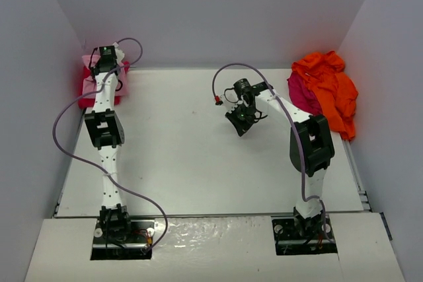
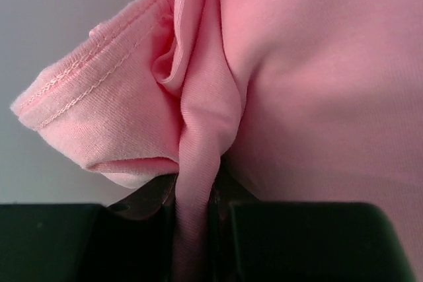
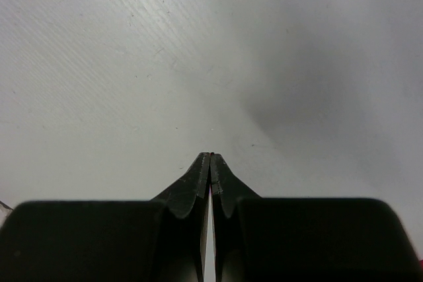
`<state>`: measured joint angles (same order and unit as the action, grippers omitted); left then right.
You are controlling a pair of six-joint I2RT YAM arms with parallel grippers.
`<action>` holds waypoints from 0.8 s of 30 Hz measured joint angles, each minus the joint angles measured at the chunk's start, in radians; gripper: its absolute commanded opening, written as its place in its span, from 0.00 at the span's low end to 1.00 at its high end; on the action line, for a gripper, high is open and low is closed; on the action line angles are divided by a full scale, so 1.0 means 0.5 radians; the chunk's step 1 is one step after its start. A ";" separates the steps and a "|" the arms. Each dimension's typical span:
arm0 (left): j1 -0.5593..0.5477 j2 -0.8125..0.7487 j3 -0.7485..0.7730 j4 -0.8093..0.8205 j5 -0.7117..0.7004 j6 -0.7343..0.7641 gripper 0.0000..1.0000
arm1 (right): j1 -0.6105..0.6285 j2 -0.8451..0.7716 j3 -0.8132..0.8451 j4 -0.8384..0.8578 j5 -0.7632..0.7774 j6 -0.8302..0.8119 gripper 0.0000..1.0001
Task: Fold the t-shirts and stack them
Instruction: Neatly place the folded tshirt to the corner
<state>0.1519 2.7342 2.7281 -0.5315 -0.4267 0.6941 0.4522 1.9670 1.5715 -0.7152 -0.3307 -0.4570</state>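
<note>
White tabletop (image 1: 185, 156), boxed by plain grey walls (image 1: 211, 11) on three sides, lies bare across its middle. Left gripper (image 2: 195, 193) is at the far left corner, its fingers clamped on a bunched ridge of the soft light pink cotton t-shirt (image 2: 297, 97). That shirt rests on the red t-shirt (image 1: 86, 92) close against the wall; how neatly either is folded cannot be told. Right gripper (image 3: 210, 156) hangs over the table's centre, fingers pressed together on nothing. Bright orange t-shirt (image 1: 327, 84) and dark crimson t-shirt (image 1: 301, 94) lie heaped and unfolded in the far right corner, the orange draped over the crimson. Judged risks: the pinch takes a gathered fold, not a clean hem, so a pull may drag several layers, or the red shirt beneath, and disturb the pile. The left arm is near full stretch beside the wall, with little room at that corner. Its loose purple cable (image 1: 66, 123) could snag. Open room lies mid-table. The right heap crowds the right wall and table edge, leaving a tight approach.
</note>
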 measured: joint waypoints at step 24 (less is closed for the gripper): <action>0.135 0.014 0.053 -0.066 0.289 -0.258 0.00 | 0.000 0.080 0.089 -0.009 0.002 0.022 0.00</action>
<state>0.2196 2.7415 2.7548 -0.5648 -0.2823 0.5653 0.4522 2.0071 1.6161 -0.7197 -0.3295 -0.4460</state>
